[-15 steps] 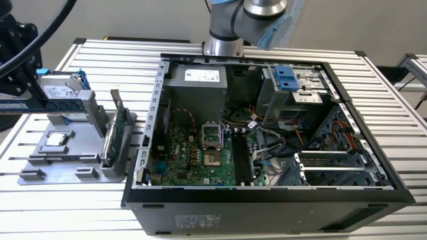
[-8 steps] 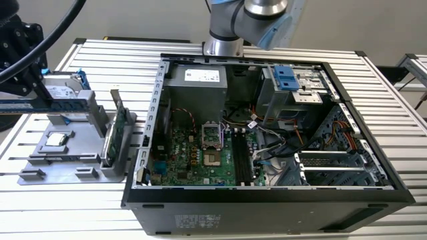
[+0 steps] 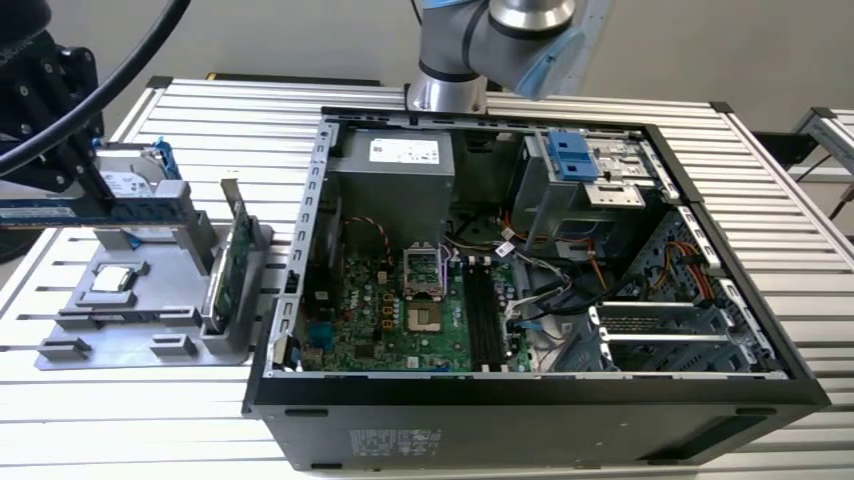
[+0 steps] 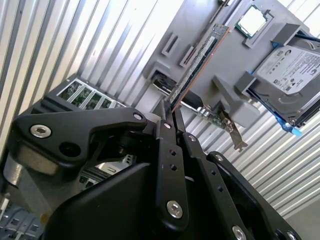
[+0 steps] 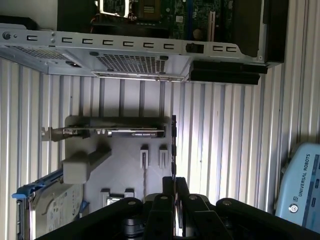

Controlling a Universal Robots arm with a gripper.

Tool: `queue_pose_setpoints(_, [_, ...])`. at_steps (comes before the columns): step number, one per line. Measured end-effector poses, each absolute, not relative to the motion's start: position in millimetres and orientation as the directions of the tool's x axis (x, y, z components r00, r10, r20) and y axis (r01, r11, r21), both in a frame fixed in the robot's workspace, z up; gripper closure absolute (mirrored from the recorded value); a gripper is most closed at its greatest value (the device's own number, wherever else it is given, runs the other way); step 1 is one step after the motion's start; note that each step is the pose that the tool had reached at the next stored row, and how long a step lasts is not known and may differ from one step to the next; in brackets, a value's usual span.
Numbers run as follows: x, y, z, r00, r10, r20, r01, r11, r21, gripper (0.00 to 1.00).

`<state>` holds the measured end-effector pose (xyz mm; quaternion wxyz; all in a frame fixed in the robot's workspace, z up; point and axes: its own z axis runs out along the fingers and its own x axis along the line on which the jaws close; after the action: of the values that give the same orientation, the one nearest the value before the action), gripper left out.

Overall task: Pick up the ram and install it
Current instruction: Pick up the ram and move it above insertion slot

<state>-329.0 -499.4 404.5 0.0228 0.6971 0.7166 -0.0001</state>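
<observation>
Looking along the second wrist view, I see the gripper (image 4: 171,111) clenched on the ram (image 4: 200,60). Its two black fingers (image 4: 167,165) pinch the thin stick partway along its length, and one part of the stick juts straight out past the fingertips, edge-on to the camera. That part reaches out over the gray parts tray (image 4: 197,22). In the first wrist view the ram (image 5: 173,145) shows as a narrow dark line running from the fingertips across that tray (image 5: 125,170). From the exterior view I read the ram (image 3: 94,212) as a level blue bar with dark chips, raised above the tray (image 3: 147,315) floor on the side of the tray farthest from the open computer case (image 3: 534,385). It crosses in front of the hard drive (image 3: 127,182), which stands in the tray with blue rails. I cannot tell whether the stick's far end touches anything. A square processor chip (image 3: 114,280) lies flat in the tray below the ram, and the green card (image 3: 230,265) stands upright along the tray edge nearest the case. The motherboard (image 3: 387,310) inside the case is well apart from the ram.
</observation>
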Motion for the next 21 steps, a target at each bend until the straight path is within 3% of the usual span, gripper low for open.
queue_pose_setpoints(21, [-303.7,-498.3,404.2,-0.027,0.999,-0.033,0.999,0.028,0.032,1.0])
